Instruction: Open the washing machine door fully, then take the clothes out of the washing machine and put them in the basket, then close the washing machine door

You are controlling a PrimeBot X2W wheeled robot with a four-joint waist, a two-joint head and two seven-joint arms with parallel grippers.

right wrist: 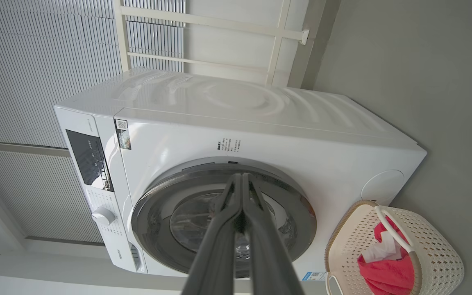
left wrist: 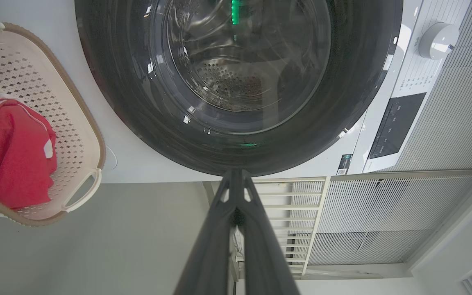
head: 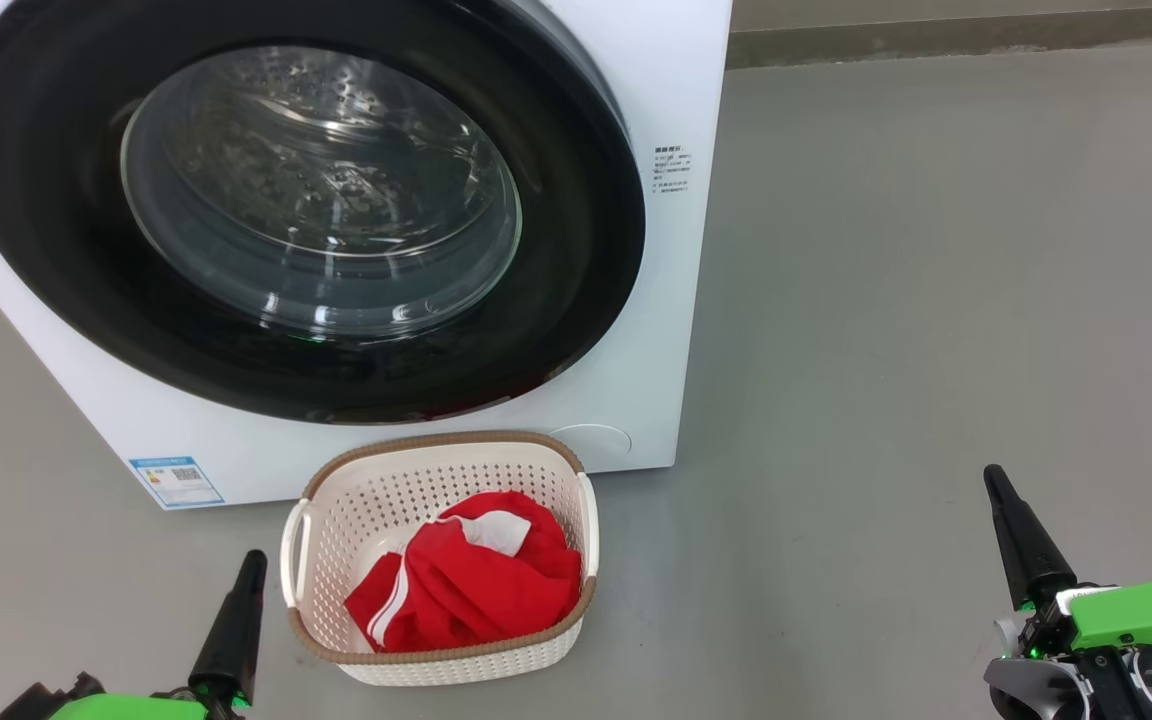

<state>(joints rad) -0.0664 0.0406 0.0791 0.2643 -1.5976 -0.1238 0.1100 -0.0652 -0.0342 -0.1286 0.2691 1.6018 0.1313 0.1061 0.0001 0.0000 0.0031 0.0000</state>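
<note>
Laundry in the basket, door looking shut

At the lower left of the head view, the left pincer [head: 250, 570] hovers above the floor [head: 886, 300], its two dark fingers pressed together on nothing. Next along, the washing machine [head: 636, 120] takes the upper left. The washing machine door [head: 66, 300] seems to sit flush against the white front, and the steel drum behind its glass looks bare. Just before the machine's lower edge stands the basket [head: 441, 440], with the clothes [head: 476, 585] heaped red inside it. Far right, well apart from everything, the right pincer [head: 996, 485] is likewise pressed together and empty. Judging by this, the closing step is at its end. What may remain is a firm push on the black rim if the latch has not caught; whether it has, I cannot tell.
</note>
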